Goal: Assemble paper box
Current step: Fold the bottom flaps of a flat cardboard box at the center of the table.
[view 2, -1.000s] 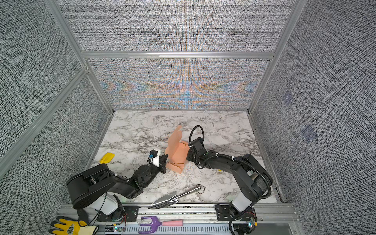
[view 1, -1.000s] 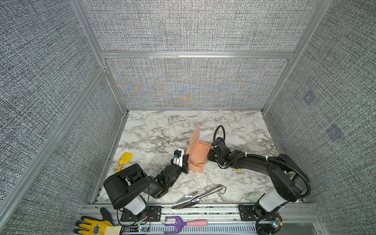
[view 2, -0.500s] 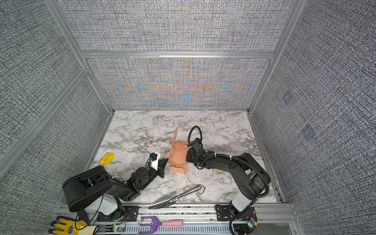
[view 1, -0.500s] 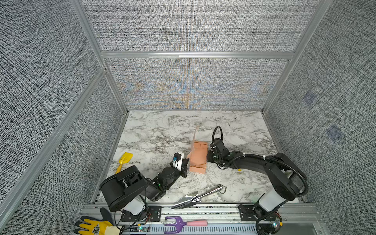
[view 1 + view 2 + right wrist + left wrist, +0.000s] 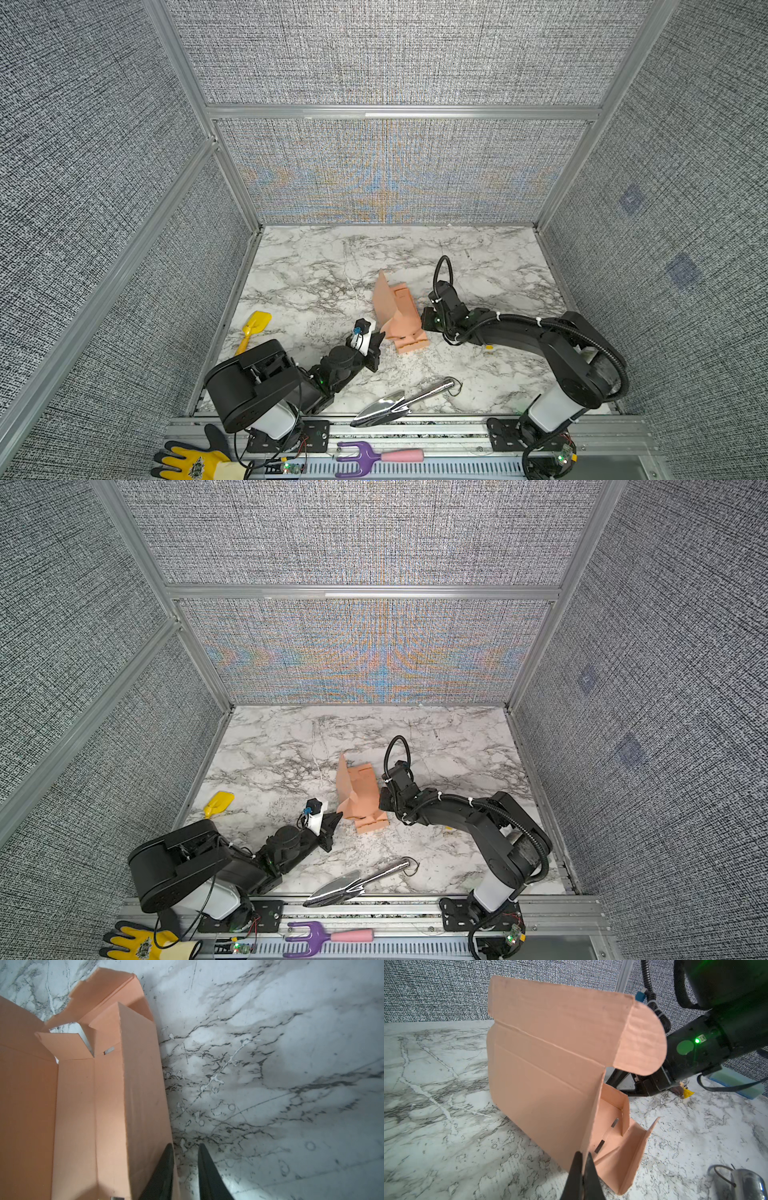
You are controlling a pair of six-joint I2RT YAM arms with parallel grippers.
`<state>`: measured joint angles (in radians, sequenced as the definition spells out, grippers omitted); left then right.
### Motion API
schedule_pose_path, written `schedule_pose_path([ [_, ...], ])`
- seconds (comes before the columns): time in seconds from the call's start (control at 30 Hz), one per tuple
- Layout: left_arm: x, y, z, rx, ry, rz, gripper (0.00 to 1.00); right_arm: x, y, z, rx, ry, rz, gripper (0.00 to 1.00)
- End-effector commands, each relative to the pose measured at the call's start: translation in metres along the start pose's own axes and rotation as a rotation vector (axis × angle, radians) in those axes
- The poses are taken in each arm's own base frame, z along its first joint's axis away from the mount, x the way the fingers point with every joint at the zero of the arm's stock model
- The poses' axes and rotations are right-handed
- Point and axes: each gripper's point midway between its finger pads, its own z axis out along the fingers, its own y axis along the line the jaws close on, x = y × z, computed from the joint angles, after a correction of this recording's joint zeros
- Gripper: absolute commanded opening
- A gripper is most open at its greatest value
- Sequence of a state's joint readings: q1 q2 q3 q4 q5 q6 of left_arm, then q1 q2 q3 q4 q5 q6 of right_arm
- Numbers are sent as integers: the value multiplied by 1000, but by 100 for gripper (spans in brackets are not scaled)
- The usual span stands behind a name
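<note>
Loosened since a moment ago, my right gripper [image 5: 185,1146] stands apart beside the paper box [image 5: 402,318], which sits just beyond the trowel [image 5: 399,405]; my left gripper [image 5: 583,1153] pinches its raised flap.

Far half of the white marble tabletop [image 5: 353,249] is wide open, plenty of room to sweep right up to the grey fabric walls [image 5: 374,174]. Middle is the crowded bit: salmon-pink cardboard box [image 5: 401,320] with a tall panel standing up on its left side, left gripper [image 5: 376,338] pinched on its near-left corner, right gripper [image 5: 185,1147] just beside its right wall. Yellow plastic scoop [image 5: 255,326] blocks the near left by the wall, and a silver metal trowel [image 5: 399,405] lies along the near edge, with a bare strip between it and the box
</note>
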<state>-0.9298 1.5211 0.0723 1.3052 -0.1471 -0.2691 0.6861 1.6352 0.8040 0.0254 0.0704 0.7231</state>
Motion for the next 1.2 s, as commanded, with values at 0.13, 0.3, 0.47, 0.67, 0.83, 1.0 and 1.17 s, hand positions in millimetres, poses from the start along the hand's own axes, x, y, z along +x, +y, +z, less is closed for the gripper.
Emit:
schedule_pose_path([
  [0.13,1,5,-2,-29,8,3,0,-17,-8,-20,3,-59,-22,39],
  [0.3,-8,6,4,-47,-4,5,0,-17,-14,-41,-16,-92,0,43],
  [0.47,-9,7,13,-68,11,-25,0,-6,-18,-60,-81,-113,149,48],
  [0.67,-11,7,18,-90,33,-51,0,10,-29,-73,-141,-129,332,52],
  [0.83,-11,-2,28,-88,70,-42,0,17,-30,-75,-201,-135,456,54],
  [1.0,-11,-10,38,-103,107,-26,0,14,-25,-68,-247,-147,522,55],
  [1.17,-14,-21,48,-115,155,16,0,8,-20,-63,-304,-174,573,56],
])
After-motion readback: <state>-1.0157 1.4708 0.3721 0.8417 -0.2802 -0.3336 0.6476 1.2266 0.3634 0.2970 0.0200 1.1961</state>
